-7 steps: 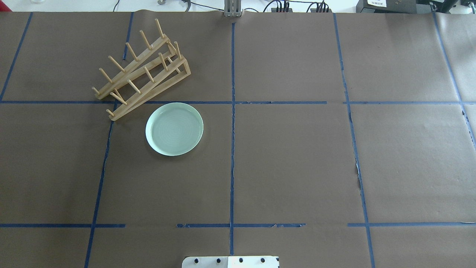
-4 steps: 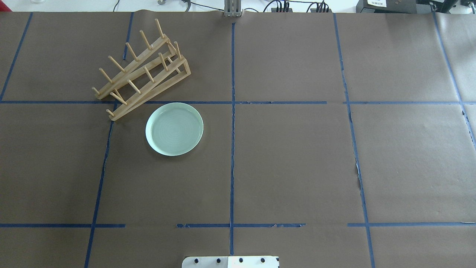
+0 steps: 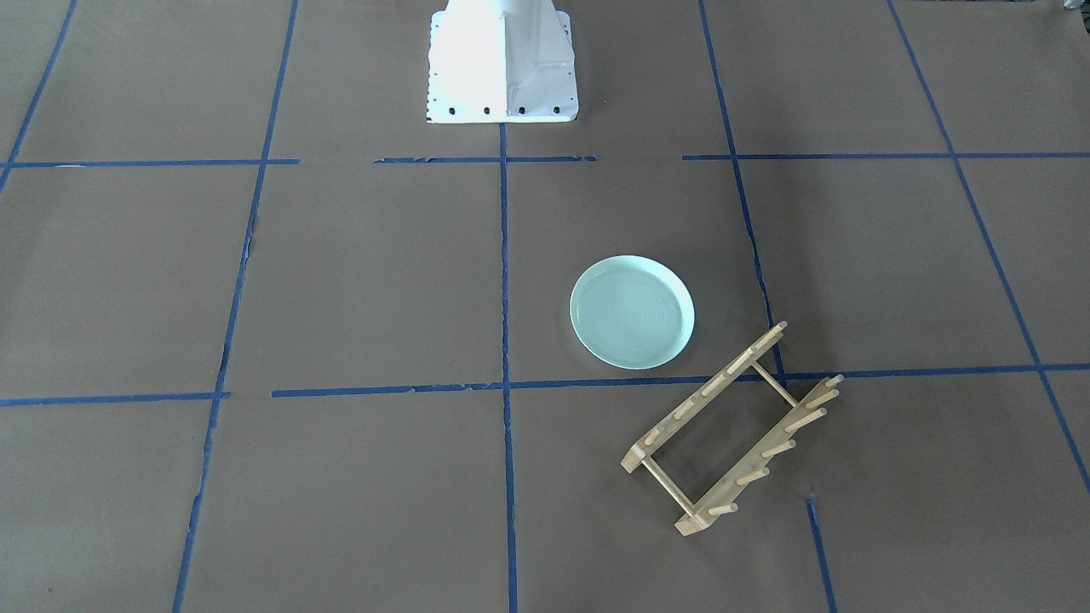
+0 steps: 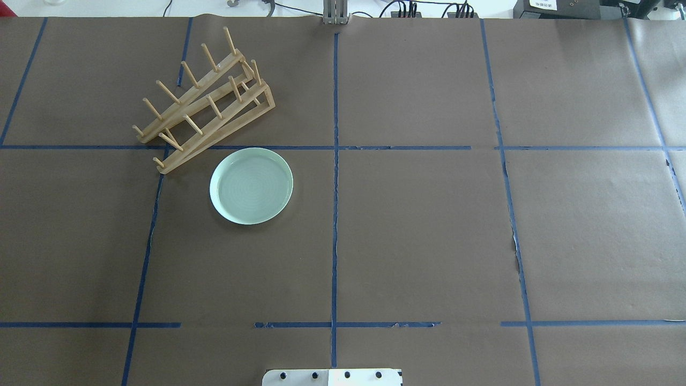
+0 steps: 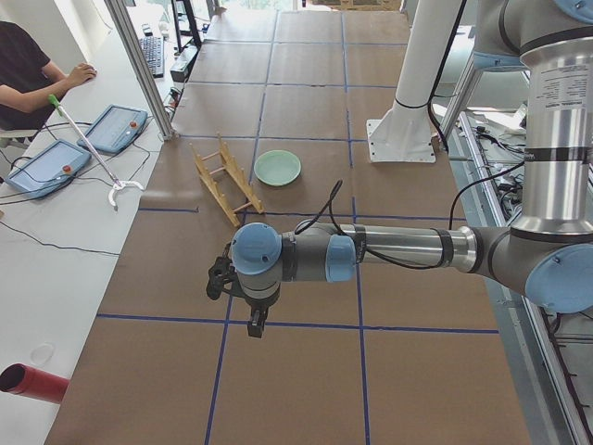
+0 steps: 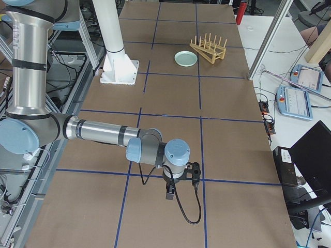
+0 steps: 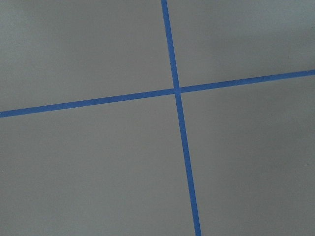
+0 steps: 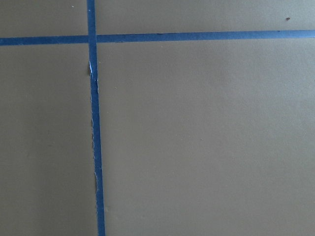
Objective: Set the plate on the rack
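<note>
The pale mint-green plate (image 4: 251, 185) lies flat on the brown table, also seen in the front view (image 3: 632, 312) and both side views (image 5: 277, 168) (image 6: 185, 58). The light-wood rack (image 4: 203, 102) stands just beyond it, set diagonally, pegs up and empty (image 3: 732, 426) (image 5: 225, 181) (image 6: 208, 47). My left gripper (image 5: 255, 324) hangs over the table's left end, far from the plate. My right gripper (image 6: 169, 195) hangs over the table's right end. Each shows only in a side view, so I cannot tell whether it is open or shut. Both wrist views show only brown paper and blue tape.
The robot's white base (image 3: 501, 68) stands at the table's near-middle edge (image 4: 332, 377). Blue tape lines grid the paper. An operator (image 5: 28, 65) sits by two teach pendants (image 5: 111, 128) beside the table; a red cylinder (image 5: 32, 382) lies there too.
</note>
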Robot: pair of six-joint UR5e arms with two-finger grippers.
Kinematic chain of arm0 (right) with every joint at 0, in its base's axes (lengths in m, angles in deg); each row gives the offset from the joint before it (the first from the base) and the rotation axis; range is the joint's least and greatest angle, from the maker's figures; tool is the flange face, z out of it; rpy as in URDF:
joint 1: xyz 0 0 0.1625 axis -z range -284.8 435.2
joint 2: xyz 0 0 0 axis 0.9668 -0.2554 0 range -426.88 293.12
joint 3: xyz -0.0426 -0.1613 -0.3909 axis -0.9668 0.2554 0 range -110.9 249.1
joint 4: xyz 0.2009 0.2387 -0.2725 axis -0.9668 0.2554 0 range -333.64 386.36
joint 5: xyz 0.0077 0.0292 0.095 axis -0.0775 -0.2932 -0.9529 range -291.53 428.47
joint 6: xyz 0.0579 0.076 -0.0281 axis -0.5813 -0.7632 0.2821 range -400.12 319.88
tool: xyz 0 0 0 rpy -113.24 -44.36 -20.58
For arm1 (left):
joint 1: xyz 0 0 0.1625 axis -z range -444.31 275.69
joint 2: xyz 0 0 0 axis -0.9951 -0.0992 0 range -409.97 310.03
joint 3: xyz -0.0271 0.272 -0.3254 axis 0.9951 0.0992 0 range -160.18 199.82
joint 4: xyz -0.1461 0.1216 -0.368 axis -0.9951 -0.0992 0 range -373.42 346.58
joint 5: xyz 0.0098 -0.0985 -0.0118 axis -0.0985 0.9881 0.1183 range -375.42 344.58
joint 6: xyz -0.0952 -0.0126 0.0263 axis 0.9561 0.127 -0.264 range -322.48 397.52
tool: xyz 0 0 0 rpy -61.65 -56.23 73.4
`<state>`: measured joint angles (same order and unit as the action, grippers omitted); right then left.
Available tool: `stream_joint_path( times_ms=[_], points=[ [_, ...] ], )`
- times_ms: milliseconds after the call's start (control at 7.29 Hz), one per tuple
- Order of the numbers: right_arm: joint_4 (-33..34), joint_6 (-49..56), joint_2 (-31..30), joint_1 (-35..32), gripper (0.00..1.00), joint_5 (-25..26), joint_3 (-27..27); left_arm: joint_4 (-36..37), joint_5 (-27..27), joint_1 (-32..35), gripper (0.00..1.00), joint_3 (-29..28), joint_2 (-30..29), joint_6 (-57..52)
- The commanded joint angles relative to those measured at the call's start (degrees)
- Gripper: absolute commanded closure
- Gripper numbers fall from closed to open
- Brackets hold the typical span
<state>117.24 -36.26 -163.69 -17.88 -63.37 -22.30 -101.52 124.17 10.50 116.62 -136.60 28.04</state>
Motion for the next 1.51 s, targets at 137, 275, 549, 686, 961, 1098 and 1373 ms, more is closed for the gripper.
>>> stream_joint_path(
  times_ms=[137, 275, 549, 686, 961, 1098, 1373],
  points=[
    [0.00, 0.00, 0.04, 0.00, 0.00, 0.00, -0.01, -4.63, 2.26, -11.27, 0.00, 13.10, -1.24, 30.90],
    [0.00, 0.00, -0.05, 0.00, 0.00, 0.00, -0.01, -4.71, 2.18, -16.10, 0.00, 16.11, -3.43, 40.33],
    [0.00, 0.00, -0.05, 0.00, 0.00, 0.00, -0.01, -4.28, -1.23, -26.73, 0.00, 17.64, -14.89, 60.87],
    [0.00, 0.00, -0.05, 0.00, 0.00, 0.00, -0.01, -4.02, -2.21, -33.57, 0.00, 15.37, -21.23, 68.82],
    [0.00, 0.00, -0.05, 0.00, 0.00, -0.09, -0.01, -3.31, -15.97, -47.02, 0.00, 4.95, -35.64, 82.99],
    [0.00, 0.00, -0.05, 0.00, 0.00, 0.00, -0.01, -3.31, -16.19, -49.96, 0.00, -0.16, -39.45, 85.40],
    [0.00, 0.00, -0.05, 0.00, 0.00, 0.00, -0.01, -3.40, -23.26, -56.01, 0.00, -17.78, -51.20, 85.42]
  ],
)
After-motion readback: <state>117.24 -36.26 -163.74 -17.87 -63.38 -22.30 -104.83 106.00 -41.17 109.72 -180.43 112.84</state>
